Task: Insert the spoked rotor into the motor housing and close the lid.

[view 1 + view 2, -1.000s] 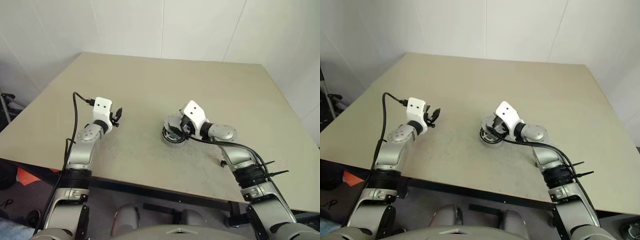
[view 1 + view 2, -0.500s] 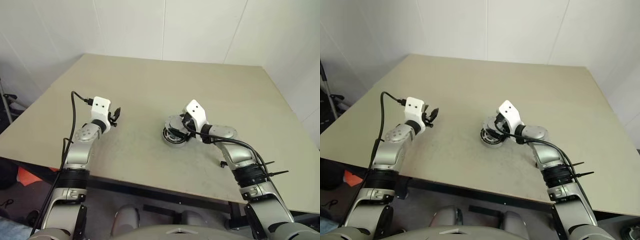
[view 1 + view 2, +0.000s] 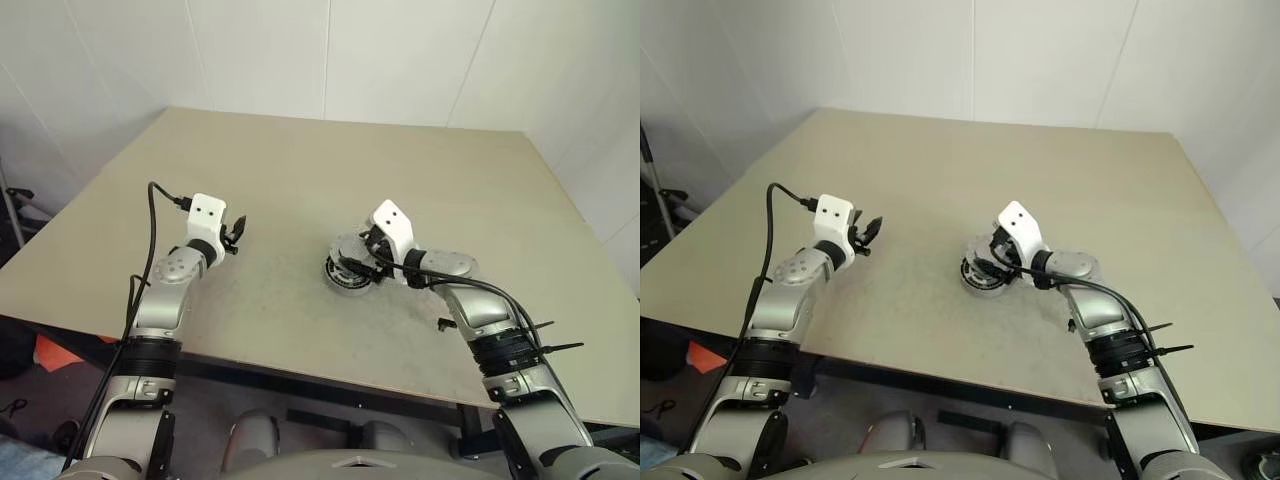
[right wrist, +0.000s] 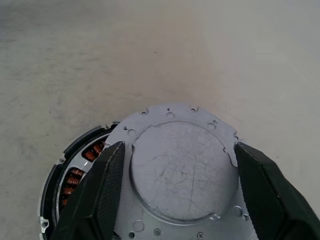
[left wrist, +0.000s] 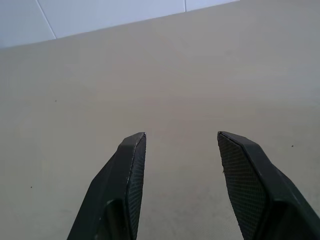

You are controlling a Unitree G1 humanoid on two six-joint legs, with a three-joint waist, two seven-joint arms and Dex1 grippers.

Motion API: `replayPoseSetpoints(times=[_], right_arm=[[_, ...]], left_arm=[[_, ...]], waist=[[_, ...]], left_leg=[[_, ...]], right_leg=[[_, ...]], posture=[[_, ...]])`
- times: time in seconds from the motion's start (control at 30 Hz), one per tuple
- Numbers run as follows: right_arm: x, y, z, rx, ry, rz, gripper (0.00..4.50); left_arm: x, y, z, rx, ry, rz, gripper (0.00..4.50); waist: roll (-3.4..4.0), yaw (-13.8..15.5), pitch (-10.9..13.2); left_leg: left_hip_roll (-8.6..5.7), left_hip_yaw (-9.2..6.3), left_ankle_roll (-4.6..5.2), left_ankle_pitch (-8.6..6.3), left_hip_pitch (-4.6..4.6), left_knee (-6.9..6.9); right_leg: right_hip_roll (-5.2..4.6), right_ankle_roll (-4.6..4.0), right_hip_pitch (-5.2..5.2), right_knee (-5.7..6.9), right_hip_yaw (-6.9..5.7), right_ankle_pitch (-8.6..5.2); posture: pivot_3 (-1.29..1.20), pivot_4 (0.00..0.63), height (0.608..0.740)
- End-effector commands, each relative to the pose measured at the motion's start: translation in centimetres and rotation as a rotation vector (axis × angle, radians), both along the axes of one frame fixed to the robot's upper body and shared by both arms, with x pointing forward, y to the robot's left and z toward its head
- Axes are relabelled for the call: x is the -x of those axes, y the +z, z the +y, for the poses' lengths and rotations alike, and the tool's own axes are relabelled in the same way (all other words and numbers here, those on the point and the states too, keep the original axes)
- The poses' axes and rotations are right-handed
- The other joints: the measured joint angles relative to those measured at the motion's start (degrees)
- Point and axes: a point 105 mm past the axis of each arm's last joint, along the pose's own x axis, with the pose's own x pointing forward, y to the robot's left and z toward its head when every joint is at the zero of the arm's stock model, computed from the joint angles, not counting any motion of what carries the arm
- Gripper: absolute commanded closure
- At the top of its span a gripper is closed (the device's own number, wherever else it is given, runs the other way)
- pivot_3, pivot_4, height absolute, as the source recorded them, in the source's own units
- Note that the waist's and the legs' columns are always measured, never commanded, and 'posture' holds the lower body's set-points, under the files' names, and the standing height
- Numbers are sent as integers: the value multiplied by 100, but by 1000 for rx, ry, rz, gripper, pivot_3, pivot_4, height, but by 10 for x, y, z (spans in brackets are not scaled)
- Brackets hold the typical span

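Resting on the beige table [image 3: 300,180], a little right of its middle, the round silver-grey motor housing [image 4: 75,172] shows an arc of reddish copper windings along one side, in the right wrist view. Over it lies the round grey metal lid [image 4: 182,167], a scratched flat disc with a stepped rim and small screw holes; it sits off-centre, so that part of the housing's winding ring is uncovered on one side. Whether the lid is seated or merely lying askew on top cannot be told.

The right claw [image 4: 177,150] reaches in from the right and points down and leftward at the stack. Its two black fingers [image 4: 102,180] stand on either side of the lid, just beside its rim; whether they press on it cannot be told.

The left claw [image 5: 182,137] hangs well apart from the housing, over bare table on the left side. Its two dark textured fingers [image 5: 131,165] are spread with a clear gap, holding nothing.

A black cable [image 3: 152,215] loops up from the left wrist.
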Motion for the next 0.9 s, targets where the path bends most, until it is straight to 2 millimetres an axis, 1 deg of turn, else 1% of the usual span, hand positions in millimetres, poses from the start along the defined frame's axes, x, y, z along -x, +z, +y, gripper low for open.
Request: replayPoseSetpoints(times=[0.03,0.07,0.17,0.27,0.4,0.6,0.63,0.7,0.73,0.83,0.9], right_arm=[[10,-25,2,28,11,100,1641],[10,-24,2,33,19,93,1932],[10,-23,3,41,26,85,3003],[12,-22,3,50,46,73,3003],[14,-14,6,34,72,52,3003],[19,-4,11,-20,119,55,3003],[18,-3,10,-19,118,53,2596],[14,-3,8,-7,90,41,2102],[9,-4,5,3,61,32,1745],[5,-5,3,10,40,25,783],[4,-4,2,12,31,22,783]], left_arm=[[-1,20,-1,-13,-10,-71,2086],[-1,20,-1,-14,-10,-71,2086],[-2,20,-1,-13,-8,-71,2086],[-2,20,-1,-13,-8,-71,2086],[-2,19,-2,-12,-10,-70,2086],[-2,18,-3,-14,-16,-68,2086],[-2,18,-4,-15,-17,-68,2086],[-2,18,-4,-15,-18,-68,2086],[-2,18,-4,-16,-19,-68,2086],[-2,17,-4,-18,-21,-67,2086],[-2,17,-5,-19,-22,-66,2086]], waist=[[0,0,0],[0,0,0],[0,0,0],[-1,0,0],[-1,9,0],[-1,6,0],[-1,6,0],[-1,4,0],[-1,5,0],[-1,4,0],[-1,4,0]], left_leg=[[-1,0,-1,1,0,-6],[-1,0,-2,2,1,-10],[-2,1,-4,3,2,-15],[-2,1,-5,3,2,-17],[-3,0,-5,3,2,-19],[-7,2,-10,7,-2,-49],[-7,2,-10,7,-3,-52],[-8,2,-10,7,-4,-57],[-9,2,-10,7,-5,-59],[-10,2,-10,7,-6,-60],[-10,2,-10,7,-6,-59]], right_leg=[[0,0,-1,-2,0,0],[0,0,-1,-4,0,0],[0,0,-2,-5,1,0],[0,0,-2,-6,1,0],[0,1,-2,-10,1,-1],[0,-2,-12,-20,2,-4],[0,-10,-15,-19,1,-4],[0,-26,-16,-19,1,0],[0,-28,-17,-19,1,0],[0,-27,-18,-19,1,-1],[0,-23,-18,-19,1,-4]], posture=[[0,0,740],[0,0,740],[0,0,740],[0,0,740],[0,0,740],[0,0,740],[0,0,740],[0,0,740],[0,0,740],[0,0,740],[0,0,740]])
